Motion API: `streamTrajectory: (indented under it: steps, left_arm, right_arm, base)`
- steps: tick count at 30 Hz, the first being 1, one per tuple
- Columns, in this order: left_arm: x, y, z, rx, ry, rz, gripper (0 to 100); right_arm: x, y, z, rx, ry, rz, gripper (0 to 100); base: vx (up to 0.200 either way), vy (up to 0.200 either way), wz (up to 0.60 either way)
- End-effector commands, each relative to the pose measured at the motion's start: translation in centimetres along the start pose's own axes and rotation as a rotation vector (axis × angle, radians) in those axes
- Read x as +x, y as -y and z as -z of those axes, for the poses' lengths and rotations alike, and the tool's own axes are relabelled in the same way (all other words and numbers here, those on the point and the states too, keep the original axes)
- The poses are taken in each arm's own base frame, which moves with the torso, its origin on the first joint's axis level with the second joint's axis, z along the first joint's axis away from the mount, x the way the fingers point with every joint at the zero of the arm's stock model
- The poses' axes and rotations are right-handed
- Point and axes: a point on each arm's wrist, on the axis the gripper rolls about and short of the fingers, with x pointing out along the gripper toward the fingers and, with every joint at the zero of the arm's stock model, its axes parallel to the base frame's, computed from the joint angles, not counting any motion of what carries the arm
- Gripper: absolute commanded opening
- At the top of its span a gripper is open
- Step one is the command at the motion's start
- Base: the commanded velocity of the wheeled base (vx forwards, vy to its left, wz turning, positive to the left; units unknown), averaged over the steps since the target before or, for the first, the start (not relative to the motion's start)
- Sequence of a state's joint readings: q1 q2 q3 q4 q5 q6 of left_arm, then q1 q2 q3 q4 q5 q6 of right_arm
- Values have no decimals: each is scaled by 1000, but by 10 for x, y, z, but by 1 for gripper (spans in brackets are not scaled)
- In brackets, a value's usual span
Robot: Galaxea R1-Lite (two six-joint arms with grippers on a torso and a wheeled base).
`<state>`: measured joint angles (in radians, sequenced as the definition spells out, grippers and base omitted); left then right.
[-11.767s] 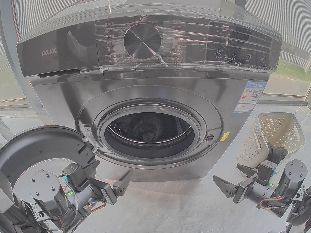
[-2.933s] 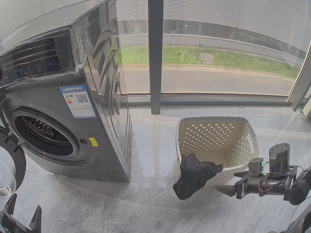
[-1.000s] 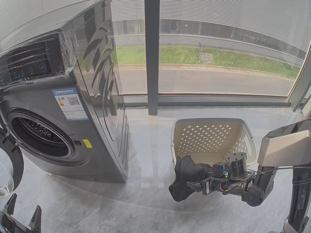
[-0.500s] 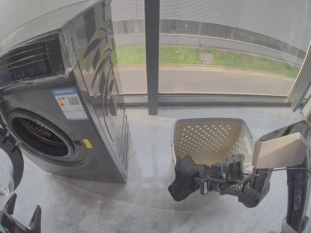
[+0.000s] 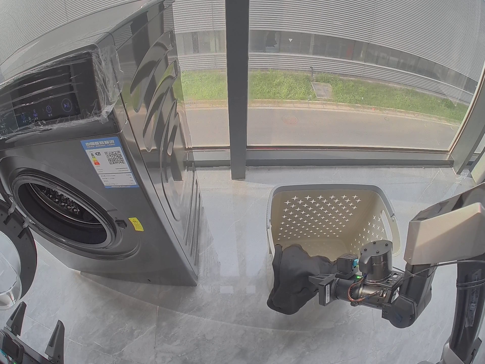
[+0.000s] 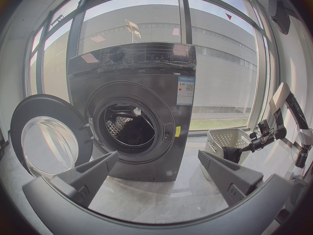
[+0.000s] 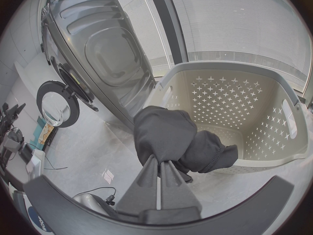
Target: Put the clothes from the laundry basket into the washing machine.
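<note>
A dark garment [image 5: 294, 279] hangs over the near rim of the cream laundry basket [image 5: 333, 203] on the floor. My right gripper [image 5: 314, 281] is shut on that garment [image 7: 169, 141] at the rim of the basket [image 7: 247, 115]; in the right wrist view its fingertips [image 7: 159, 167] pinch a fold. The grey washing machine [image 5: 101, 142] stands to the left, its round door [image 6: 49, 137] swung open and its drum [image 6: 128, 126] dark. My left gripper [image 6: 156, 167] hangs open low in front of the machine [image 6: 137, 98], apart from everything; its fingertips [image 5: 53, 337] show at the bottom left.
A dark window pillar [image 5: 236, 77] rises behind, between machine and basket. Glossy floor tiles [image 5: 227, 319] spread free between them. The open door [image 5: 17, 259] juts out at the far left. Cables and equipment [image 7: 19, 147] lie on the floor beyond the door.
The camera swung from facing the machine to the basket side. In the last second my right gripper reached the garment, shut on it and drew back slightly toward the right. The left gripper kept still.
</note>
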<state>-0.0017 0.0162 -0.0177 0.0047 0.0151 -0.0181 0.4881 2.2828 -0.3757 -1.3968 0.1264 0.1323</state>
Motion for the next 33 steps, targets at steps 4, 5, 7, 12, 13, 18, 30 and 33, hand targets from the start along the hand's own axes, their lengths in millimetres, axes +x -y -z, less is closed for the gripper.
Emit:
streamTrajectory:
  steps: [4,5,7,12,13,18,30,33]
  left_arm:
    - [0,0,4,0,3,0,100]
    - [0,0,4,0,3,0,100]
    - [0,0,4,0,3,0,100]
    - [0,0,4,0,3,-2,100]
    - [0,0,4,0,3,-2,100]
    - [0,0,4,0,3,-2,100]
    - [0,0,4,0,3,-2,100]
    - [0,0,4,0,3,-2,100]
  right_arm:
    - [-40,-12,-26,28,98,-36,0]
    - [-40,-12,-26,34,98,-35,0]
    - [-39,-11,-25,38,94,-32,0]
    - [-24,-4,-5,47,12,-7,0]
    - [-21,-3,-1,48,-3,-3,0]
    - [-11,-2,6,44,-5,-7,100]
    - [26,3,14,26,1,-14,100]
    - [32,3,14,23,11,-15,100]
  base:
    - [0,0,0]
    - [0,0,0]
    - [0,0,0]
    - [0,0,0]
    - [0,0,0]
    - [0,0,0]
    - [0,0,0]
    - [0,0,0]
